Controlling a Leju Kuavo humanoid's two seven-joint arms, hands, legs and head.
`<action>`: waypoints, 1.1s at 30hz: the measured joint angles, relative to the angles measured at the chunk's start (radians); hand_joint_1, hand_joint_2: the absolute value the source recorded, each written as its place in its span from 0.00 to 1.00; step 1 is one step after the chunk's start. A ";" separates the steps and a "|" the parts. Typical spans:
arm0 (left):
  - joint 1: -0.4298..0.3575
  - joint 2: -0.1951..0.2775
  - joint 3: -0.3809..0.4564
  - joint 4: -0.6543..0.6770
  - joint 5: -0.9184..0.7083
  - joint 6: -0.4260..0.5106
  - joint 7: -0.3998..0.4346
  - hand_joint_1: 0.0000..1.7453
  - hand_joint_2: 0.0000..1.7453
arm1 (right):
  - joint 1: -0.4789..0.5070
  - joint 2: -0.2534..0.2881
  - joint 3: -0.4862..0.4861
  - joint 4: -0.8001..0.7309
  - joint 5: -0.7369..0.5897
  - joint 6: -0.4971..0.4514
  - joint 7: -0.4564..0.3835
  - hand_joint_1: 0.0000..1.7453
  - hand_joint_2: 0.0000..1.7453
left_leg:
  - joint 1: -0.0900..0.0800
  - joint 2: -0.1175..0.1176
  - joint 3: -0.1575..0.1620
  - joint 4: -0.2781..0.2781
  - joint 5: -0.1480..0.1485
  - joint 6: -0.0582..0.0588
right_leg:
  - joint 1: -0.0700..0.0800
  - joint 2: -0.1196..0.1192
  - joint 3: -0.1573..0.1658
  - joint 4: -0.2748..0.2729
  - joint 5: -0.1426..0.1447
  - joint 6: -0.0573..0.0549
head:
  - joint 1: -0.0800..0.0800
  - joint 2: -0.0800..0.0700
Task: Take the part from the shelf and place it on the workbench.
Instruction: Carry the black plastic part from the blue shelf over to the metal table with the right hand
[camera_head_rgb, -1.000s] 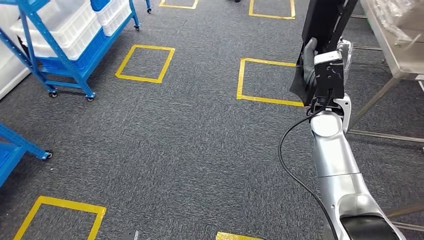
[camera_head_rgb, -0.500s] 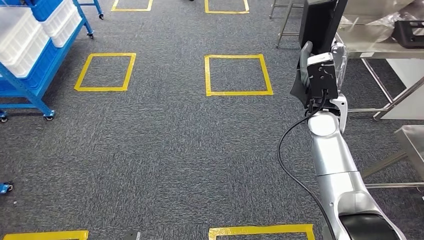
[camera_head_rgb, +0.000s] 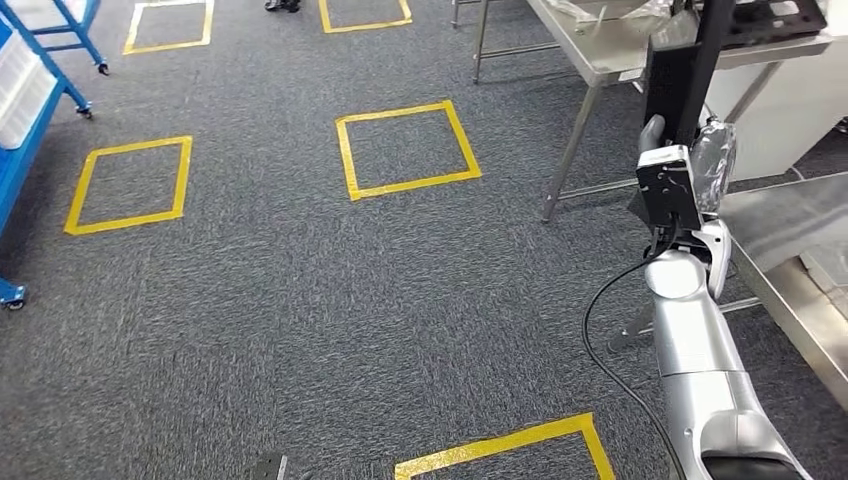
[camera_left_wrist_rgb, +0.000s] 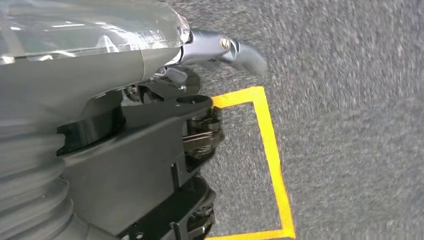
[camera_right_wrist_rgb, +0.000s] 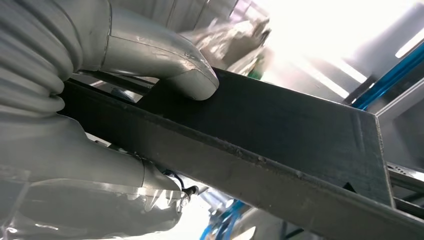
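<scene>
Right hand (camera_right_wrist_rgb: 125, 100): grips black part (camera_right_wrist_rgb: 280, 125), thumb pressed on flat face.
Part: looks rigid, long; hold near end, may lever.
Left hand (camera_left_wrist_rgb: 150, 165): state can't tell.

Grey carpet floor (camera_head_rgb: 300, 300) marked with yellow tape squares (camera_head_rgb: 408, 148); blue shelf cart (camera_head_rgb: 20, 90) stands far left.

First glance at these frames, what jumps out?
The long black part stands upright in the right hand, right of centre in the head view; the right wrist view shows the thumb pressed on its flat face. Just beyond it, upper right, is a steel workbench with a black piece on top. Yellow tape squares mark the grey carpet across the middle and left.
</scene>
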 joint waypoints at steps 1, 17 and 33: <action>-0.002 0.000 0.000 0.000 0.000 0.000 0.000 0.00 1.00 | 0.004 -0.002 -0.003 -0.007 0.002 0.004 0.001 1.00 1.00 | 0.001 -0.015 0.024 -0.065 0.041 0.002 | -0.001 0.016 -0.001 0.004 -0.002 0.003 | 0.000 0.000; -0.003 0.005 0.004 0.000 0.009 -0.013 -0.011 0.00 1.00 | 0.007 -0.047 -0.011 -0.020 0.047 -0.015 0.006 1.00 1.00 | -0.002 0.062 0.112 -0.256 0.100 0.042 | -0.015 -0.103 -0.071 0.113 -0.023 0.061 | 0.000 0.000; 0.008 0.008 0.005 0.000 0.000 -0.019 -0.013 0.00 1.00 | -0.037 -0.103 0.014 0.015 0.358 -0.147 0.117 1.00 1.00 | -0.002 -0.047 0.048 -0.154 0.090 0.014 | -0.004 0.029 0.002 0.003 -0.006 0.011 | 0.000 0.000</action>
